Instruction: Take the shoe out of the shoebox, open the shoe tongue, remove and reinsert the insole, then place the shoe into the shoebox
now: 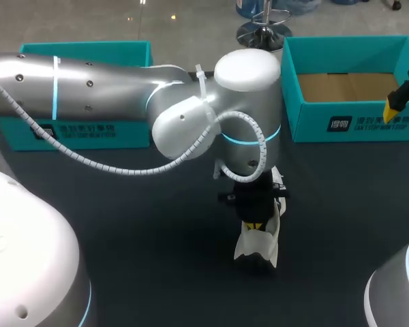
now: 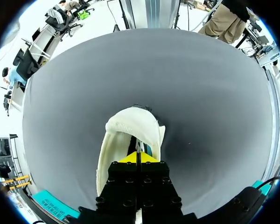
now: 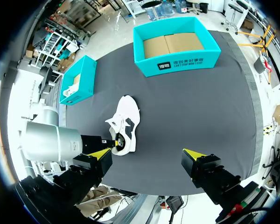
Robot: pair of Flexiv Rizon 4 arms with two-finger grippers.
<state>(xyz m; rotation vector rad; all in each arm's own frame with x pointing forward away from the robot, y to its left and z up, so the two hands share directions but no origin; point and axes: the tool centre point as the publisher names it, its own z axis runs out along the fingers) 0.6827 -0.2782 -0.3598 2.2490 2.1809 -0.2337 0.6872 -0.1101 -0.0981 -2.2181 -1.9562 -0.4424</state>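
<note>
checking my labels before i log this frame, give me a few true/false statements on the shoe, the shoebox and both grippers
1. The white shoe sits inside the shoebox. False: it lies on the dark table, outside the box.
2. The right gripper is open and holds nothing. True.
3. The left gripper is down at the shoe, its yellow tips shut together in the shoe's opening. True.
4. The shoebox holds a second shoe. False: only its bare cardboard floor shows.
</note>
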